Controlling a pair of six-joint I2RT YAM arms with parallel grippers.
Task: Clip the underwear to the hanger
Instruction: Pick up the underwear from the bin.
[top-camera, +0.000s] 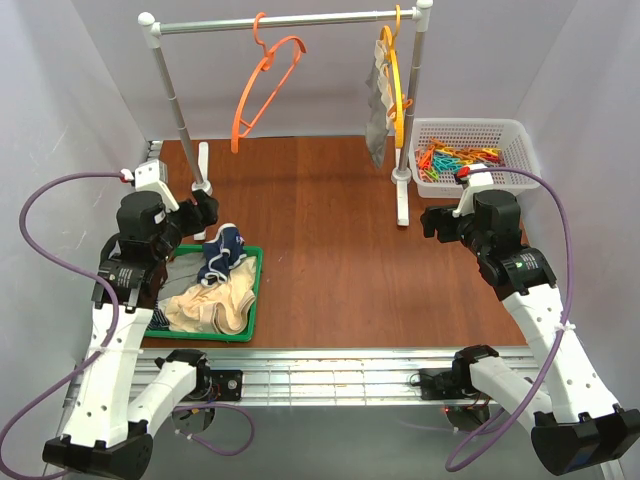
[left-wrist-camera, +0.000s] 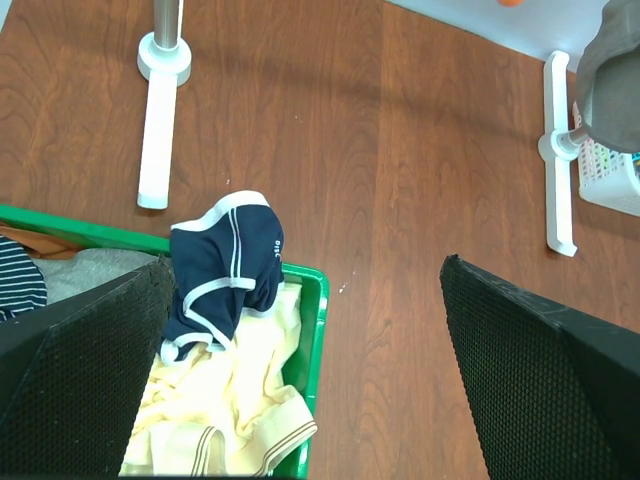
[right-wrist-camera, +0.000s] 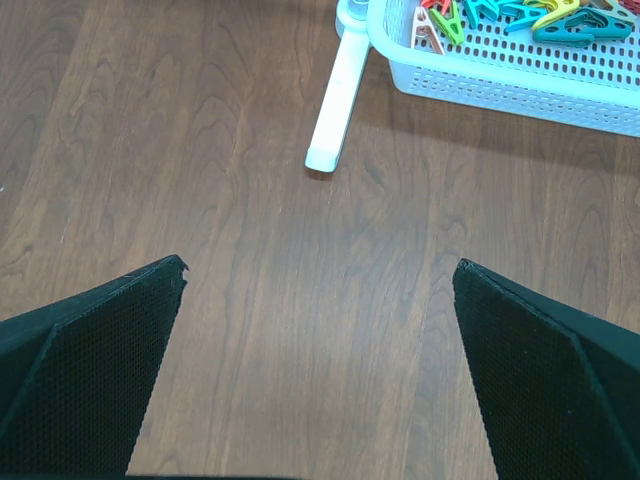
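Observation:
The navy underwear (top-camera: 222, 252) with white piping lies bunched at the far right corner of the green tray (top-camera: 252, 305), partly over the rim; it also shows in the left wrist view (left-wrist-camera: 222, 270). The red-orange hanger (top-camera: 266, 84) hangs empty on the rail at the back left. My left gripper (top-camera: 205, 212) is open and empty above the tray's far edge, just left of the underwear (left-wrist-camera: 305, 290). My right gripper (top-camera: 433, 222) is open and empty over bare table at the right (right-wrist-camera: 318, 290).
Beige underwear (top-camera: 208, 305) and striped and grey garments fill the tray. A yellow-orange hanger (top-camera: 397, 75) with grey underwear (top-camera: 377, 110) hangs at the rail's right. A white basket (top-camera: 512, 135) of coloured clips stands back right. The rack's white feet (top-camera: 402, 200) rest on the table.

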